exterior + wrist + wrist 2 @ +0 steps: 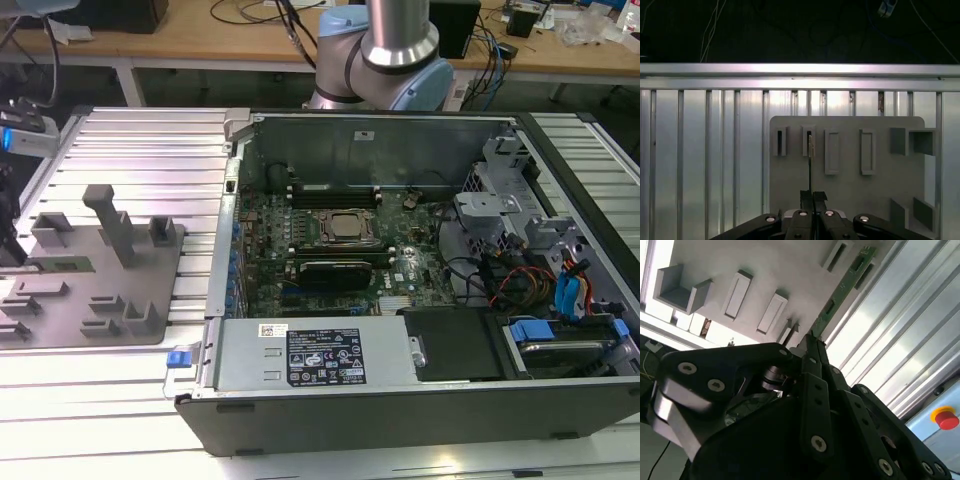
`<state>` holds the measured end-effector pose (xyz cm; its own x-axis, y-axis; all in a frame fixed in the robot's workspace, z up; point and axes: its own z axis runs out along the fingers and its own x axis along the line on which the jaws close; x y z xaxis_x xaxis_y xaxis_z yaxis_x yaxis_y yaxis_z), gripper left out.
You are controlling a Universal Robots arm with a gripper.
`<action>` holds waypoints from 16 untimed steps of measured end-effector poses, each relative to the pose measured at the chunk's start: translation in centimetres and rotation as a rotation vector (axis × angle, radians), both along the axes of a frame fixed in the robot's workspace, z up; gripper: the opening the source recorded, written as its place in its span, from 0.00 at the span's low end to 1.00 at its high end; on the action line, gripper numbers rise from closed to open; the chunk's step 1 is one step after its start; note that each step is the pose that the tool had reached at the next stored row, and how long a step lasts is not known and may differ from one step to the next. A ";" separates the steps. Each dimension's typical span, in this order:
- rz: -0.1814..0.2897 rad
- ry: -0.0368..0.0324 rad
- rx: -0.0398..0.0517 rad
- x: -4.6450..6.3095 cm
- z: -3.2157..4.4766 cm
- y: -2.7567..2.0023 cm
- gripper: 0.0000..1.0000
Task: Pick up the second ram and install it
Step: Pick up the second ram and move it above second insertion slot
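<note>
The arm's (pixel 400 45) base joints are seen behind the open computer case (pixel 400 405) in the exterior view; its wrist end (pixel 22 135) is placed at the exterior view's left edge, over the grey fixture plate (pixel 150 280). The gripper (pixel 812 196) is seen in both wrist views, pointed toward the plate (pixel 855 185); its fingers (pixel 807 372) are pressed together, clamped on one end of the second ram (pixel 842 287).

The second ram is held edge-on in the first wrist view (pixel 810 167), running straight out from the fingertips; its far end is lined up with a narrow slot (pixel 808 141) in the plate. Whether that end is seated in the slot or clear of it cannot be told. In the second wrist view the green stick is seen slanting past the raised grey blocks (pixel 736 294) of the fixture.

The plate is laid on a ribbed aluminium table (pixel 705 150). The case is well apart from the gripper, toward the exterior view's right; a motherboard (pixel 270 215), CPU socket (pixel 345 228) and long black memory slots (pixel 330 190) are seen inside. A red button (pixel 946 417) is seen past the table edge.
</note>
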<state>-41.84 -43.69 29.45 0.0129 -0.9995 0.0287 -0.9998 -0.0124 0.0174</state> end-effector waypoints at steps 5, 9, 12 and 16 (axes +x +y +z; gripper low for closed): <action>0.000 -0.0004 0.0000 0.0 1.37 0.01 0.09; 0.000 -0.0004 0.0000 0.0 2.28 0.01 0.09; 0.000 -0.0006 0.0000 0.0 2.99 0.01 0.09; 0.000 -0.0008 0.0001 0.0 4.12 0.01 0.09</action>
<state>-41.84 -43.68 33.56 0.0129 -0.9995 0.0287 -0.9998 -0.0124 0.0166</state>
